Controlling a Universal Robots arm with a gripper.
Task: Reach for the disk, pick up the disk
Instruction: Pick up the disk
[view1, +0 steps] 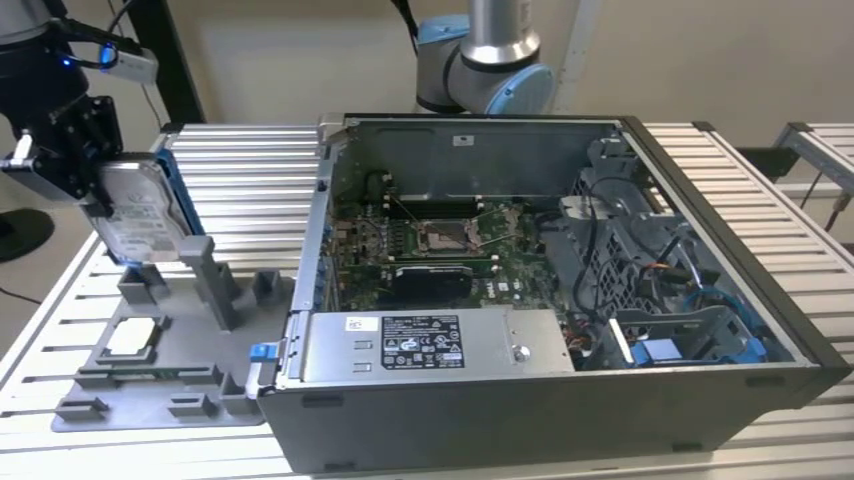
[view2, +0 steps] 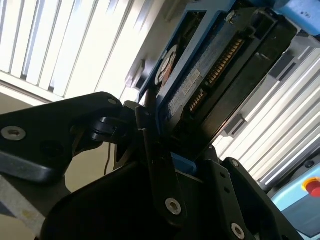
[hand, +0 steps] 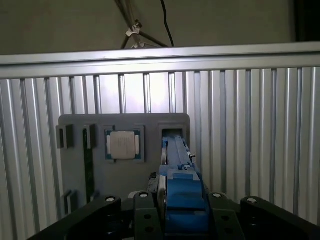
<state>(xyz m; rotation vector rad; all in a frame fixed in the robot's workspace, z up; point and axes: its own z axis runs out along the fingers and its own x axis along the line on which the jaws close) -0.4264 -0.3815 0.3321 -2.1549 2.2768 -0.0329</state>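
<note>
Exterior view's left: the gripper (view1: 96, 185) pinches the disk (view1: 136, 215), held upright and seemingly just clear of the grey fixture (view1: 160, 395). A straight vertical lift should best avoid its posts. The open computer case (view1: 561, 300) sits rightward on the desk (view1: 801, 230).

Raised gripper (view1: 107, 195), fingers (hand: 144, 216) apparently clamping disk (view1: 138, 215)

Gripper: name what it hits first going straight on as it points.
Probably the grey tray: the gripper, shut on the disk, points at its slot, so the disk's far end would touch first. Gap unclear.
</note>
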